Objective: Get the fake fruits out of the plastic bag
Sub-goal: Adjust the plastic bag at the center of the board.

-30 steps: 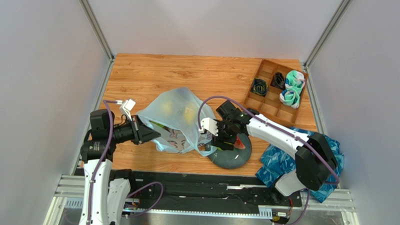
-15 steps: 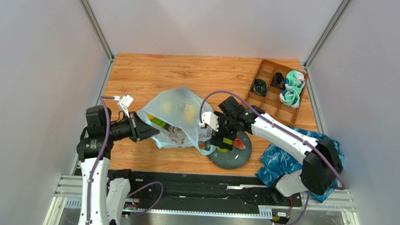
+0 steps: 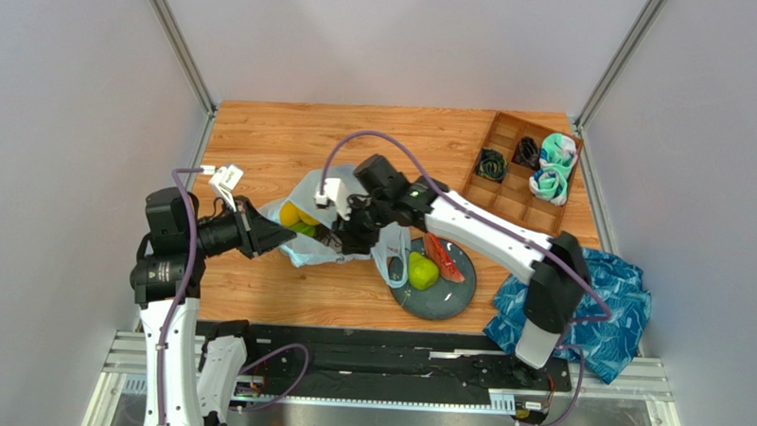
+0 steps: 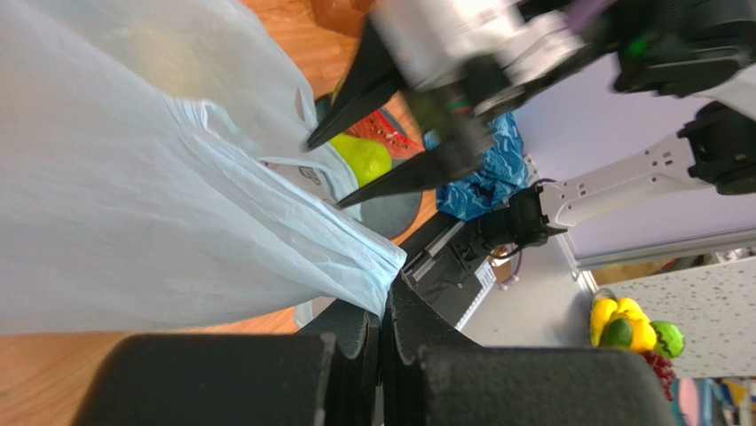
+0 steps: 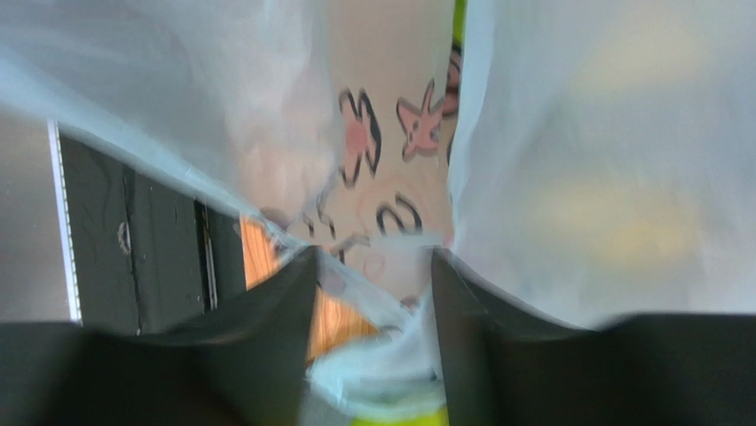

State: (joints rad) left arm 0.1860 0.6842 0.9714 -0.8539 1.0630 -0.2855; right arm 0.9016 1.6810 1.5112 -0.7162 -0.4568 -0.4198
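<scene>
The pale blue plastic bag (image 3: 318, 203) lies crumpled at mid-table, and its pink cartoon print shows in the right wrist view (image 5: 381, 169). My left gripper (image 3: 274, 236) is shut on the bag's edge (image 4: 355, 266) and holds the mouth up. A yellow fruit (image 3: 289, 216) and a green one (image 3: 305, 228) show inside. My right gripper (image 3: 351, 233) is open over the bag, with nothing between its fingers (image 5: 266, 337). A green pear (image 3: 422, 269) and a red watermelon slice (image 3: 444, 257) lie on the grey plate (image 3: 445, 301).
A wooden compartment tray (image 3: 506, 194) with rolled socks stands at the back right. A blue patterned cloth (image 3: 602, 301) lies at the near right, beside the plate. The right arm stretches across above the plate.
My right gripper left the green pear on the plate and swung left to the bag. My left gripper pulled the bag's edge further up; the bag bunched up.
</scene>
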